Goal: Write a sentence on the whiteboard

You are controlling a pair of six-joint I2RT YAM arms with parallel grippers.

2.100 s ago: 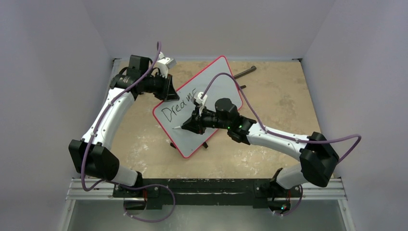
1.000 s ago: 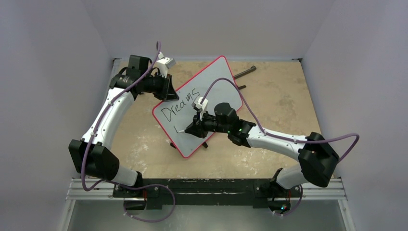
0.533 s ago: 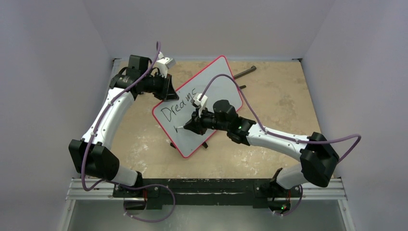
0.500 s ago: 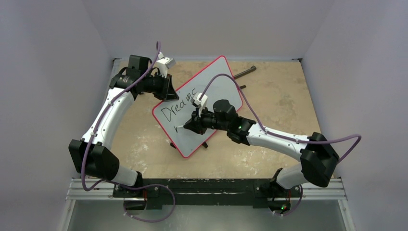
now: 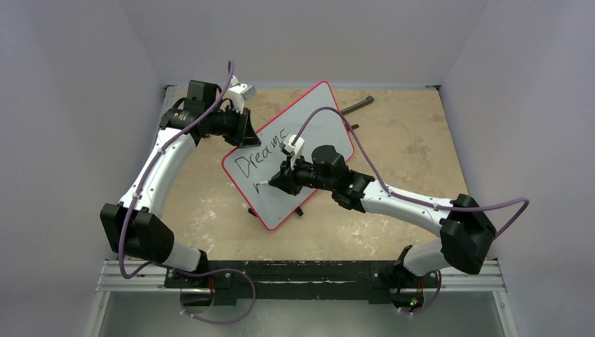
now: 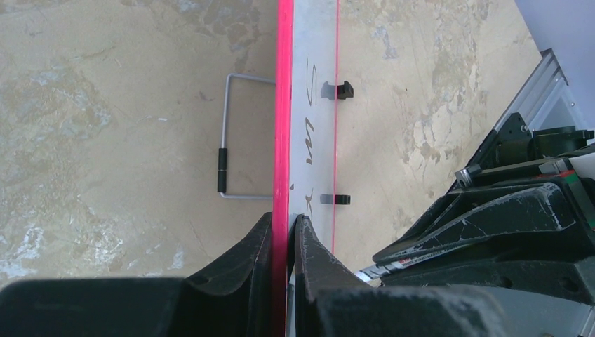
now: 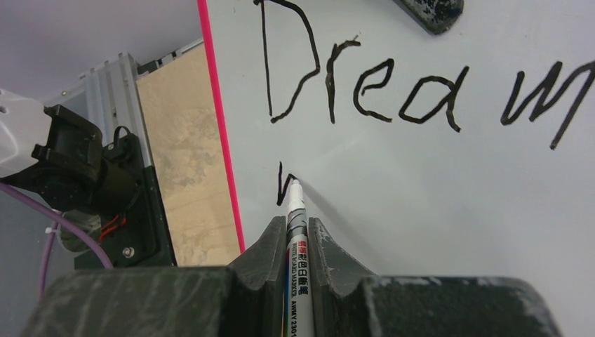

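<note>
Just off mid-table toward eleven o'clock sits the whiteboard (image 5: pixel 319 112). The left gripper (image 6: pixel 283 221) pinches its rim and the right gripper (image 5: pixel 277 184) pinches the marker (image 7: pixel 295 210). Of the sentence (image 7: pixel 393 98), "Dreams" is done, line two is barely begun, and I'd say most is left.

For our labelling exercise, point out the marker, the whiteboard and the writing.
marker (image 7: pixel 296 223): right wrist view, white barrel.
whiteboard (image 5: pixel 317 100): top view, bare far corner area.
writing (image 7: pixel 372 91): right wrist view, the letter e.

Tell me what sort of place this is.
Probably a robot lab test booth: plain walls box in a worn table, with the left arm and right arm bolted to a metal rail.
</note>
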